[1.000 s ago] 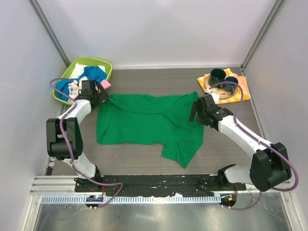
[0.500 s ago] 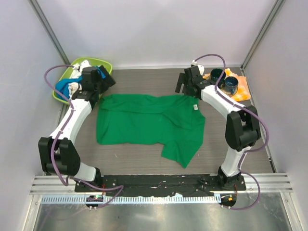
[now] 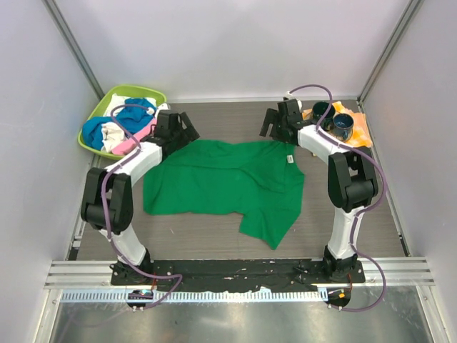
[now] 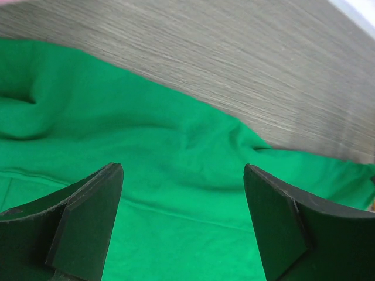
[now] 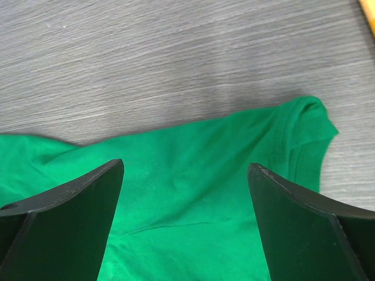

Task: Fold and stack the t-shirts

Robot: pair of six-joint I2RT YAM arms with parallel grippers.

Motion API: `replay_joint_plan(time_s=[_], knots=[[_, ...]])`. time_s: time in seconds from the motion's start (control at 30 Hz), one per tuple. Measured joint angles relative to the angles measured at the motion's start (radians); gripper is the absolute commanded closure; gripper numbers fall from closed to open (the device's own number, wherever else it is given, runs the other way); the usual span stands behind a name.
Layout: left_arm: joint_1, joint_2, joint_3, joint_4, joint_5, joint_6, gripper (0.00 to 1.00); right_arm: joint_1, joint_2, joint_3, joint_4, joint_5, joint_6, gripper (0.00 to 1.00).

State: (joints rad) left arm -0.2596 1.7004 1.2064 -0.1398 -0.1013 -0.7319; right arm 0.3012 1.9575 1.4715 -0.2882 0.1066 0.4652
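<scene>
Wood-grain counter [image 3: 221, 118], grey-brown, carries everything.

Green t-shirt [image 3: 214, 182] lies spread flat mid-counter. Its long axis runs left to right across my front. One flap at its right side trails toward my bases.

Lime basket [image 3: 132, 90] sits at the far-left corner. It holds the other t-shirts [image 3: 132, 114], blue, white and pink, bunched and not yet folded.

My left claw [image 3: 184, 128] hangs over the shirt's far-left corner. My right claw [image 3: 273, 123] hangs over the far-right corner, the two well apart. Both stand wide open and have hold of nothing. In each wrist view green cloth shows plainly between the fingers, with bare counter beyond the hem.

White tag [image 3: 290, 158] shows just near-side of the right claw.

Judgement: the far edge lies directly beneath both claws, and the shirt's body stretches from them back toward me. Each arm is nearest its own corner. A straight descent should pinch both corners, and the fold would then draw along the short axis toward my bases. Neither claw touches the cloth yet.
</scene>
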Motion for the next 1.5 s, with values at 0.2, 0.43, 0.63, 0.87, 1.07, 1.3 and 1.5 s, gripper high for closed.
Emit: replay_joint_plan(time_s=[0.2,0.43,0.63,0.87,1.07,1.3,1.5], knots=[[0.000,0.091,-0.001,0.034,-0.010,0.001,0.12,-0.001,0.005,-0.046,0.068,-0.054,0.010,0.08],[0.000,0.119,-0.021,0.052,-0.062,0.003,0.12,-0.001,0.043,-0.125,0.109,-0.074,0.020,0.09],[0.000,0.122,-0.090,0.063,-0.119,0.001,0.11,-0.011,0.035,-0.167,0.174,-0.068,0.033,0.08],[-0.021,0.088,-0.225,0.148,-0.199,-0.026,0.11,-0.037,0.002,-0.233,0.217,-0.058,0.042,0.08],[-0.061,-0.027,-0.386,0.220,-0.243,-0.073,0.11,-0.046,-0.032,-0.277,0.212,-0.037,0.043,0.07],[-0.123,-0.157,-0.538,0.257,-0.272,-0.132,0.11,-0.046,-0.103,-0.365,0.201,-0.014,0.044,0.07],[-0.174,-0.243,-0.613,0.248,-0.278,-0.178,0.11,-0.046,-0.191,-0.459,0.167,0.025,0.043,0.07]])
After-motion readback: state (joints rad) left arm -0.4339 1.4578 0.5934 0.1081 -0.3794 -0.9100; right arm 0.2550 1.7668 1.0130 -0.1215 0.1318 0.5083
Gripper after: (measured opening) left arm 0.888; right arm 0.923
